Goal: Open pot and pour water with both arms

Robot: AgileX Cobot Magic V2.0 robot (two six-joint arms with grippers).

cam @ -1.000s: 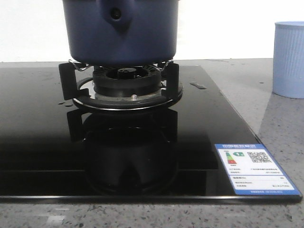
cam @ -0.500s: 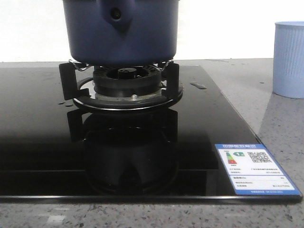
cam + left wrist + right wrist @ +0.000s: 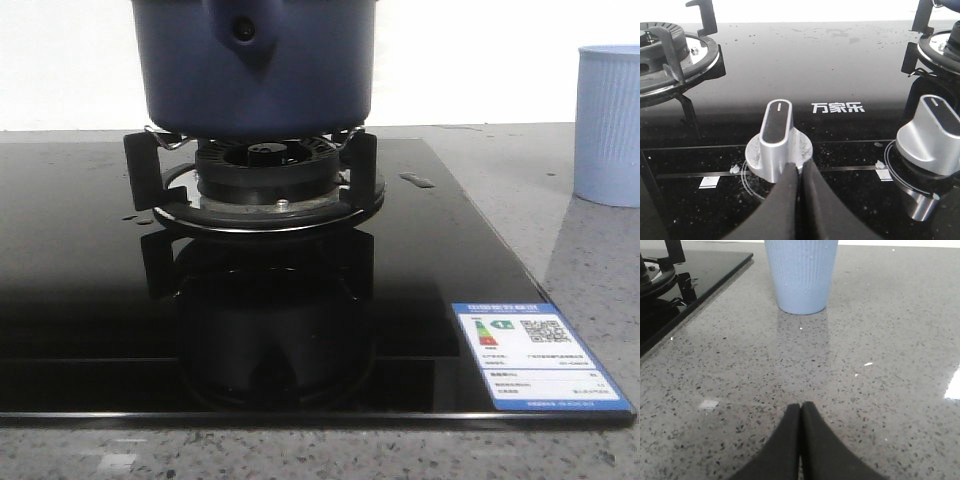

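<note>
Over at nine o'clock, our left gripper hangs pressed together, empty, just short of a silver stove knob on the black glass hob. Dead centre at twelve sits the blue pot on its burner; its top is cut off, so we cannot tell lid on or off. At three o'clock stands the pale blue cup, upright on the counter, our right gripper closed, empty, well short of it. Early or finished, we can't say.
</note>
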